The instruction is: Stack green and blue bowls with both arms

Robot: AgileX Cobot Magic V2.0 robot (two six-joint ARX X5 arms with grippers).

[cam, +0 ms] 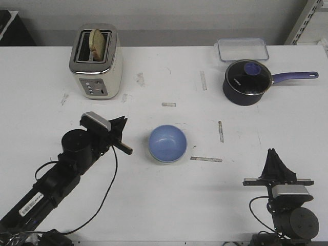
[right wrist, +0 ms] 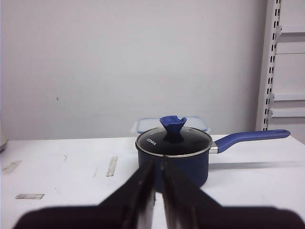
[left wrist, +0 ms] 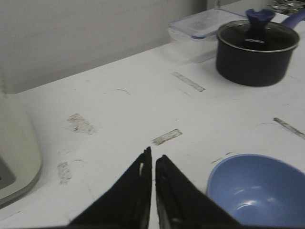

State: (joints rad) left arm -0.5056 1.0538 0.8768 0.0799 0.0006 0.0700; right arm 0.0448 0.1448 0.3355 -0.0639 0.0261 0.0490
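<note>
A light blue bowl sits upright near the middle of the white table; it also shows in the left wrist view. A thin pale edge shows under its near rim; I cannot tell whether that is the green bowl, which I see nowhere else. My left gripper is shut and empty, just left of the blue bowl and apart from it, its tips close together in the left wrist view. My right gripper is shut and empty at the front right, far from the bowl; in its wrist view it points at the saucepan.
A cream toaster with toast stands at the back left. A dark navy saucepan with a glass lid and long handle stands at the back right, a clear plastic container behind it. Tape marks dot the table.
</note>
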